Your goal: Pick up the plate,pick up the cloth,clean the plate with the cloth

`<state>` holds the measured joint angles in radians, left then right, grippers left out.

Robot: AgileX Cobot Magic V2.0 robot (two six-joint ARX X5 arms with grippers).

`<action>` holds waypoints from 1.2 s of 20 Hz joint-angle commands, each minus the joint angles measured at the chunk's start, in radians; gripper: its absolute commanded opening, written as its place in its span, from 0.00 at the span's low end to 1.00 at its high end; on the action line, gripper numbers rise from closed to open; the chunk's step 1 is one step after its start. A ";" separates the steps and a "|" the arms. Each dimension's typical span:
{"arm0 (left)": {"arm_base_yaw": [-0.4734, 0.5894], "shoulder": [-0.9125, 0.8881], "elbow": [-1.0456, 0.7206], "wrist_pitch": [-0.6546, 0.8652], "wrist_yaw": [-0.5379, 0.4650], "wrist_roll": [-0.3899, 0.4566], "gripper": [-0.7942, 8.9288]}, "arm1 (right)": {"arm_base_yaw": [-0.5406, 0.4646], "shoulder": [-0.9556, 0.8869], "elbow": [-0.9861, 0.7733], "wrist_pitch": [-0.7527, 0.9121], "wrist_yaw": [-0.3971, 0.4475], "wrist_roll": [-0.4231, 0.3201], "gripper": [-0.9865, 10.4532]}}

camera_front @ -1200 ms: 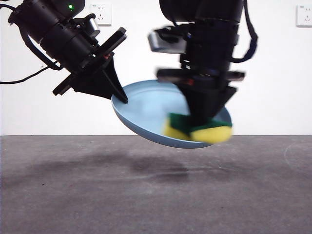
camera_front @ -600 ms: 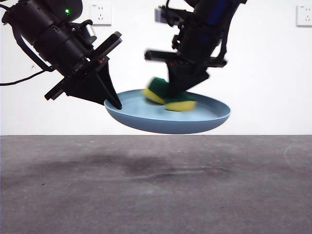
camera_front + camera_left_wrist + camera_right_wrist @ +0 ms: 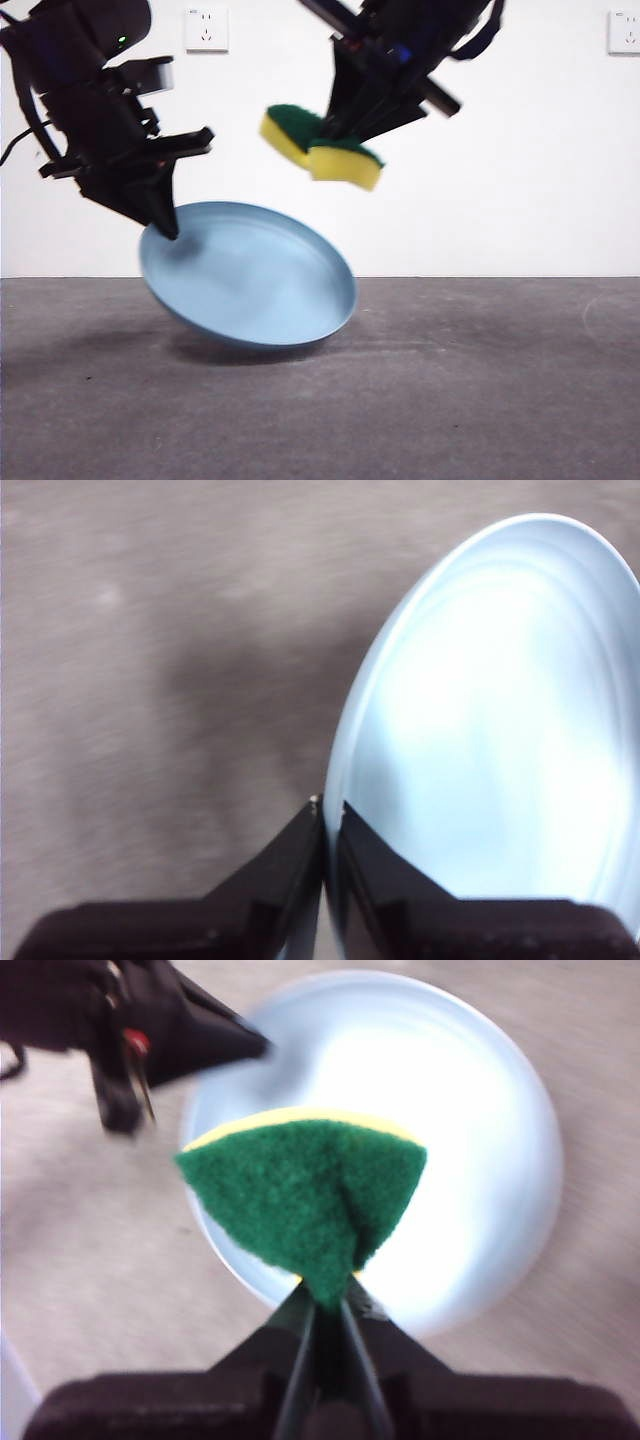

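While the left gripper (image 3: 327, 815) clamps the tilted round light-blue plastic plate (image 3: 250, 275) by its rim, its low edge seemingly touching the grey table (image 3: 480, 400), the right gripper (image 3: 325, 1310) pinches the yellow, green-topped sponge cloth (image 3: 318, 148) above; white wall (image 3: 540, 150) behind.

L claw (image 3: 325, 815) & R claw (image 3: 325, 1310) both clamped, raised.

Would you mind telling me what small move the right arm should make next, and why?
Probably move the cloth right, away from the plate, and lower it toward the table, as the wiping seems done. The right gripper holds it pinched above the plate, clear of the surface, while the left gripper grips the plate's rim, tilting its face up toward the cloth.
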<state>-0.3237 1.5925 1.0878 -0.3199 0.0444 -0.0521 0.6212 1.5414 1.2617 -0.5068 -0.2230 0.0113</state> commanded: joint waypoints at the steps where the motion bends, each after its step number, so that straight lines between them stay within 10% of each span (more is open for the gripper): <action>1: 0.037 0.062 0.000 0.004 0.016 0.017 0.07 | -0.008 -0.044 -0.008 -0.035 0.072 0.005 0.08; 8: 0.064 0.198 0.000 0.001 0.014 0.031 0.12 | -0.049 -0.155 -0.008 -0.093 0.279 -0.002 0.08; 11: 0.061 0.198 0.000 0.017 0.018 0.031 0.52 | -0.074 -0.154 -0.008 -0.093 0.339 -0.002 0.08; 24: -0.025 -0.113 0.000 -0.074 0.148 -0.034 0.53 | -0.156 0.182 -0.008 -0.012 0.195 0.080 0.09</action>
<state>-0.3454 1.4792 1.0958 -0.3962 0.1883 -0.0788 0.4652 1.7134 1.2621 -0.5220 -0.0261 0.0757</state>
